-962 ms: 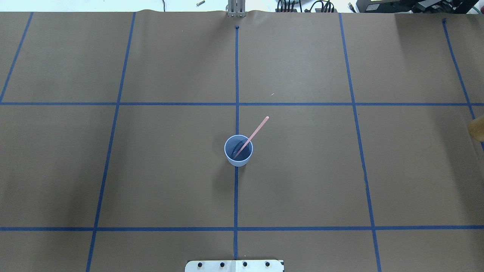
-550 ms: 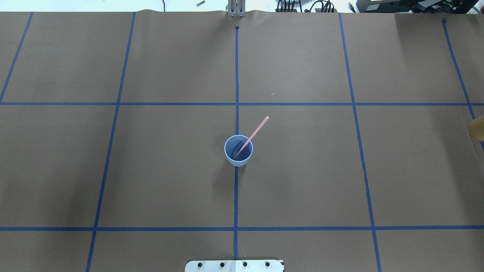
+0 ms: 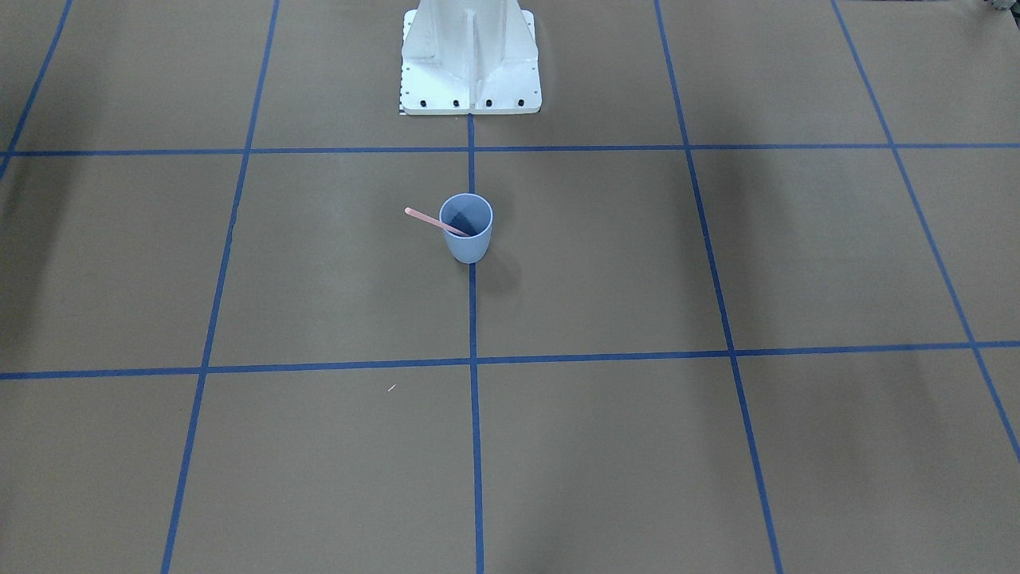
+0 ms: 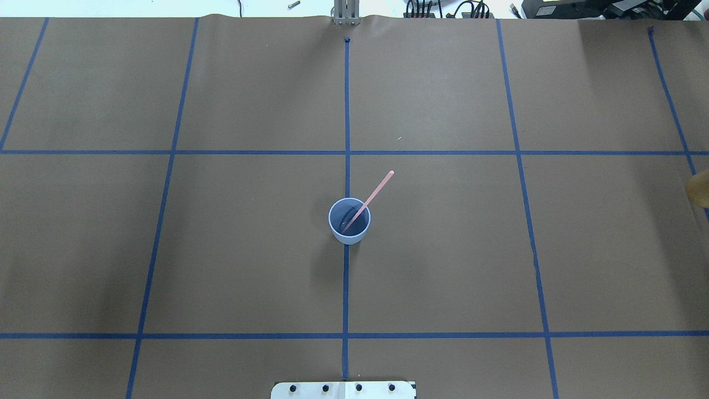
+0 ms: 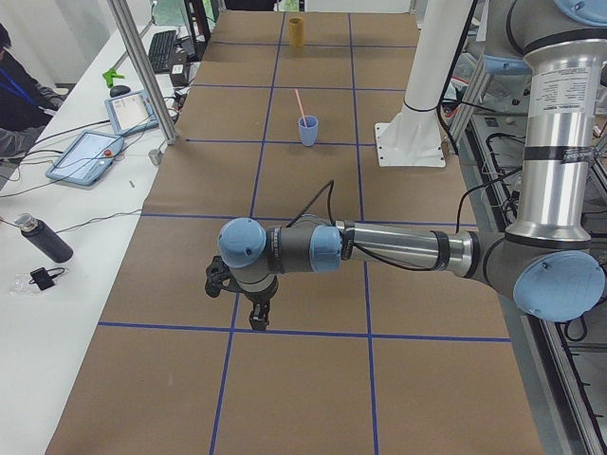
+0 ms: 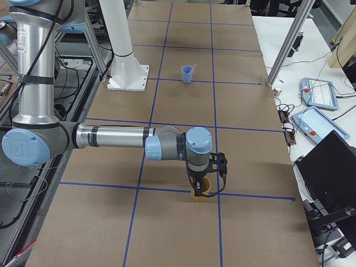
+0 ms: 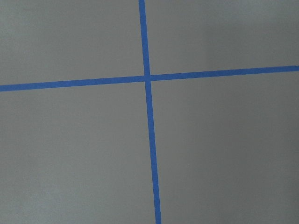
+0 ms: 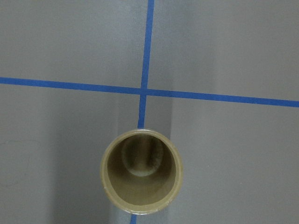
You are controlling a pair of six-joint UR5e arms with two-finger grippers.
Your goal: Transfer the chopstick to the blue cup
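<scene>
The blue cup (image 4: pixel 349 221) stands upright on the centre tape line, also seen in the front view (image 3: pixel 467 227). One pale pink chopstick (image 4: pixel 372 197) leans in it, its lower end inside and its top sticking out over the rim toward the far right. Nothing holds it. My left gripper (image 5: pixel 257 318) shows only in the exterior left view, low over bare paper far from the cup; I cannot tell if it is open or shut. My right gripper (image 6: pixel 202 188) shows only in the exterior right view, above a tan cup; its state I cannot tell.
A tan cup (image 8: pixel 141 177) stands empty under the right wrist camera, at the table's right edge (image 4: pixel 699 188). The white robot base (image 3: pixel 470 60) is on the near side of the blue cup. Tablets (image 5: pixel 87 154), a bottle (image 5: pixel 43 238) and a seated person are on the side bench.
</scene>
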